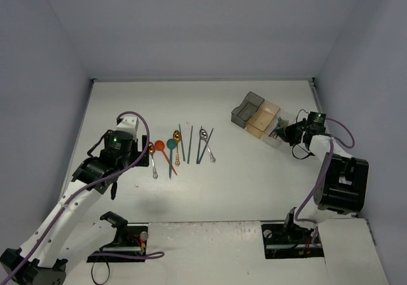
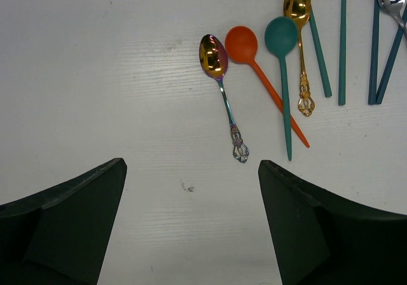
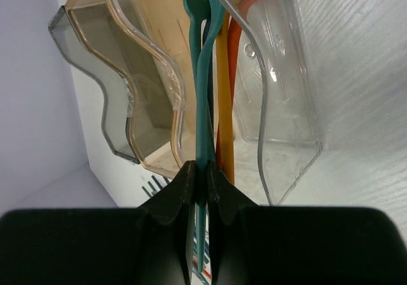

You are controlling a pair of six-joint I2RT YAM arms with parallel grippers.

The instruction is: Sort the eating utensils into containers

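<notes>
Several loose utensils lie in a row at table centre: a gold-purple spoon point(image 2: 222, 94), an orange spoon point(image 2: 267, 88), a teal spoon point(image 2: 284, 81), a gold spoon point(image 2: 300, 37) and teal handles point(image 1: 190, 144) beside a silver spoon point(image 1: 203, 139). My left gripper point(image 2: 191, 165) is open and empty, above bare table just near of the gold-purple spoon point(image 1: 153, 159). My right gripper point(image 3: 205, 167) is shut on a teal utensil point(image 3: 203, 94) that reaches into the clear bin point(image 3: 286, 107), beside orange and yellow handles. The orange-tan bin point(image 3: 159, 56) and grey bin point(image 3: 121, 94) stand next to it.
The three bins stand in a diagonal row at the back right: grey point(image 1: 247, 109), orange-tan point(image 1: 262, 119), clear point(image 1: 273, 139). The right arm point(image 1: 337, 183) is folded near the right wall. Walls close the table on three sides.
</notes>
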